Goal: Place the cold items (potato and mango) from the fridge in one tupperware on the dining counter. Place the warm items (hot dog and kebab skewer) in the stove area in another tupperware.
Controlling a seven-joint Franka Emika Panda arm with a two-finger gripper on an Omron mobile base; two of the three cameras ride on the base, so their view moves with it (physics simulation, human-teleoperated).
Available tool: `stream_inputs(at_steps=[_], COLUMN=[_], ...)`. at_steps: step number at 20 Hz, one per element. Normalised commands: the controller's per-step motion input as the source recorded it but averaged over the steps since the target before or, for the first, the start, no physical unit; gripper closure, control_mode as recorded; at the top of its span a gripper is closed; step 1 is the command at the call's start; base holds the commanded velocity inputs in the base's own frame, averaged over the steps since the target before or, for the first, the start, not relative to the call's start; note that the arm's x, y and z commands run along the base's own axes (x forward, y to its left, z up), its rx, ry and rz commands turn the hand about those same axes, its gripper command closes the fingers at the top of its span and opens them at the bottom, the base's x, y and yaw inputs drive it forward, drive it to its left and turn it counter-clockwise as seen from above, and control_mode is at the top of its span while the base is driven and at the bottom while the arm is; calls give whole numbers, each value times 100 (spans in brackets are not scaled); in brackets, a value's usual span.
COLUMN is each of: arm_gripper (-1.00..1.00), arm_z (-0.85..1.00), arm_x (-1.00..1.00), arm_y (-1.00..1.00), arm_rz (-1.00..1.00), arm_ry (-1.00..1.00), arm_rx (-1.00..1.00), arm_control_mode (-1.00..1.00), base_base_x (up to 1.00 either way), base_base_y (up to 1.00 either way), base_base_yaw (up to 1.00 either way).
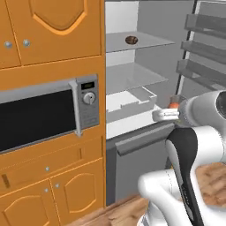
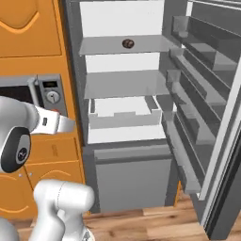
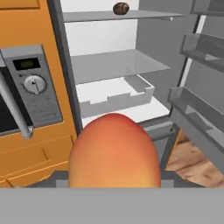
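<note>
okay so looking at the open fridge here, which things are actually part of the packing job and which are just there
Part of the job:
- mango, held in the jaws of the gripper, outside the fridge
- potato, alone on the fridge's top shelf

Just there:
- microwave, built into the orange cabinets
- fridge drawer, nothing showing in it
- door racks

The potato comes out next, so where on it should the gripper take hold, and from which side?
Judging by its small, rounded shape, grip the potato across its middle, coming straight in from the fridge's open front. It lies alone on the top shelf, nothing beside it. The gripper holds the mango, which must be dropped off first.
</note>
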Motion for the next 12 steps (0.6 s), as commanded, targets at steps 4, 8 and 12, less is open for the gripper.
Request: stream_inputs(at_steps=[4, 8, 12], arm_gripper=[100, 100, 100], arm_z=[0, 0, 0], arm_x=[0, 0, 0], arm_y=[0, 0, 0], arm_rz=[0, 0, 0], arm_ry=[0, 0, 0], arm_rx=[0, 0, 0], arm_control_mode=[100, 100, 100], base_base_x=[-15, -7, -6], base_base_y=[52, 36, 24], base_base_yaw=[-68, -78, -84])
